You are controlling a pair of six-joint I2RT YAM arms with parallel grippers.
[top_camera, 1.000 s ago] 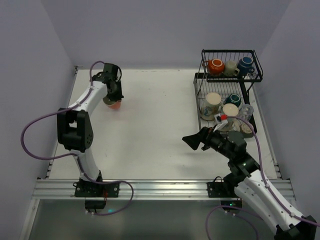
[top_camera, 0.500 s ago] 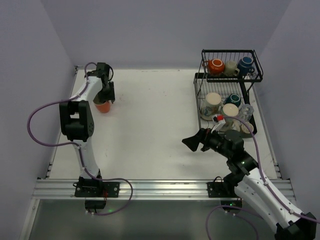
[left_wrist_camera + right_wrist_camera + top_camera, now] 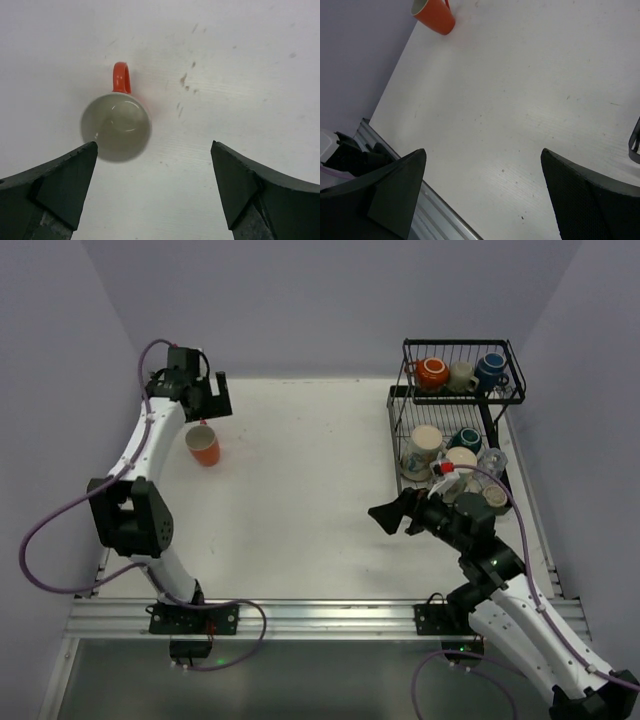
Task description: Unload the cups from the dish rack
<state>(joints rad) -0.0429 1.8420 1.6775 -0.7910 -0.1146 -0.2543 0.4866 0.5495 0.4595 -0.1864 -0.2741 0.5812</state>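
Note:
An orange-red cup (image 3: 204, 448) stands upright on the table at the far left, free of any grip; it also shows as the orange-red cup (image 3: 116, 127) with its handle pointing away, and as the cup (image 3: 433, 15). My left gripper (image 3: 203, 397) hangs above and just behind it, open and empty (image 3: 154, 150). The black wire dish rack (image 3: 460, 341) stands at the far right. Its upper basket holds an orange cup (image 3: 431, 372), a cream cup (image 3: 461, 376) and a blue cup (image 3: 490, 368). Below sit a patterned cream cup (image 3: 424, 446), a teal cup (image 3: 465, 439) and a white cup (image 3: 460, 460). My right gripper (image 3: 386, 519) is open over bare table left of the rack (image 3: 483, 152).
Lilac walls close in the table on the left, back and right. An aluminium rail (image 3: 320, 615) runs along the near edge by the arm bases. A corner of the rack (image 3: 635, 140) shows at the right edge of the right wrist view.
My left gripper has opened, let go of the orange-red cup and risen back toward the far left corner. The cup now stands alone on the table. The right arm has barely moved.

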